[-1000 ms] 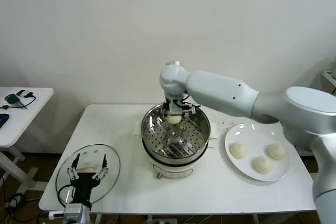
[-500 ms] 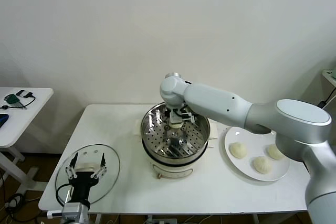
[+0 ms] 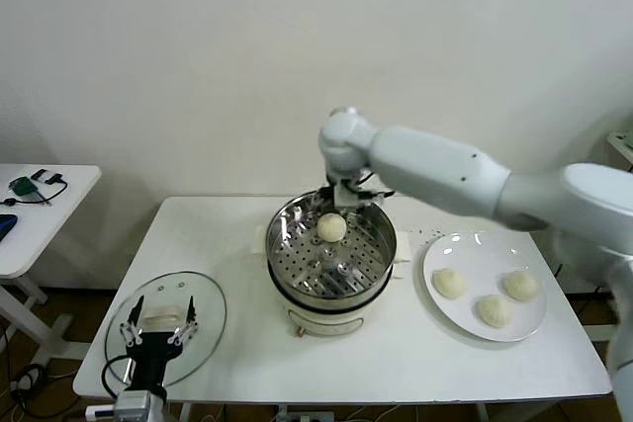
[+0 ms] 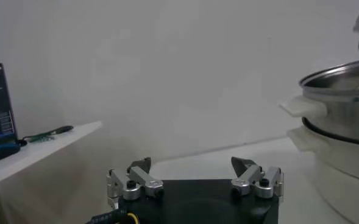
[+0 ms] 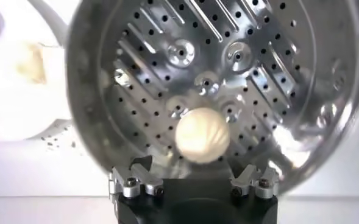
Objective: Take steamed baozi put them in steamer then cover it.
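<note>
1. Left gripper (image 3: pixel 158 327): parked at the near left edge of the table (image 3: pixel 227 363), over the glass lid (image 3: pixel 208 305). Jaws spread wide, nothing between them. The wrist view confirms empty fingers (image 4: pixel 136 180).

2. Steamer (image 3: pixel 287 264): centre of the table. One baozi in the steamer (image 3: pixel 331 227) rests on the perforated tray toward its far side, free of any contact.

3. Right gripper (image 3: pixel 348 191): above the steamer's far rim, jaws wide and empty. Its wrist view shows the released bun (image 5: pixel 202 135) below and clear of both fingertips (image 5: pixel 135 178).

4. Plate (image 3: pixel 440 313): to the right of the steamer. Three baozi on the plate (image 3: pixel 495 310) remain to be moved.

5. Governing relation: the plate buns lie to the right of the right gripper and nearer the robot; judged within the right arm's reach, well apart from the left gripper. Buns are round, so no long axis to align with.

6. Markings: no brand, label or legible writing found on any item.
</note>
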Controlling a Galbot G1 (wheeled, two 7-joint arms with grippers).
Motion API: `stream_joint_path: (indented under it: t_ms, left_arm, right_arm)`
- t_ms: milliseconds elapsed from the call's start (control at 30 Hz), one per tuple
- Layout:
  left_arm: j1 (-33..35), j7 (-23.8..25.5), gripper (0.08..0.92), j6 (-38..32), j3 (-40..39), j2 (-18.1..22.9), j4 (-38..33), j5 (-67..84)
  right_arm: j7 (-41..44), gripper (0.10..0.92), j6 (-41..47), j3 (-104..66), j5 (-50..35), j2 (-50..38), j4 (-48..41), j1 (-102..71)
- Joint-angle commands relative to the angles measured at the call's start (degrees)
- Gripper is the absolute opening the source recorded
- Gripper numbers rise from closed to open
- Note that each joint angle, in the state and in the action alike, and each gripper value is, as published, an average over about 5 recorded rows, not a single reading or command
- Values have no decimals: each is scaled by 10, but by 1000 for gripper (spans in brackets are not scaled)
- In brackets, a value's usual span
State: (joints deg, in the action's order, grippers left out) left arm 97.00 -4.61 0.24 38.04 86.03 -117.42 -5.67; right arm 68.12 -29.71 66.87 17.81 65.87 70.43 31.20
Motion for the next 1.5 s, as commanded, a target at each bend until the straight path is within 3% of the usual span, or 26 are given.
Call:
stream_joint_path:
  t_ms: [33,200,333,600,967,1500]
  left_arm:
    - [3,-1,823,0,-1,1,-1,-1]
    - [6,-2,823,0,-2,-2,-4,3]
    - [4,-1,823,0,-3,-6,-5,8]
    - [6,-1,823,0,2,-12,-9,18]
    - [2,-1,823,1,4,-9,-11,17]
    - [5,-2,823,-1,6,-3,-6,17]
  right_arm:
    - [-92,823,164,142,-291,-144,37,142]
    - [-80,823,370,177,-400,-219,66,152]
    - [-75,823,450,179,-442,-274,69,117]
    - [-57,823,475,81,-400,-322,36,-58]
    - [-66,823,476,-83,-277,-293,-34,-271]
    - [-56,823,455,-128,-234,-234,-120,-298]
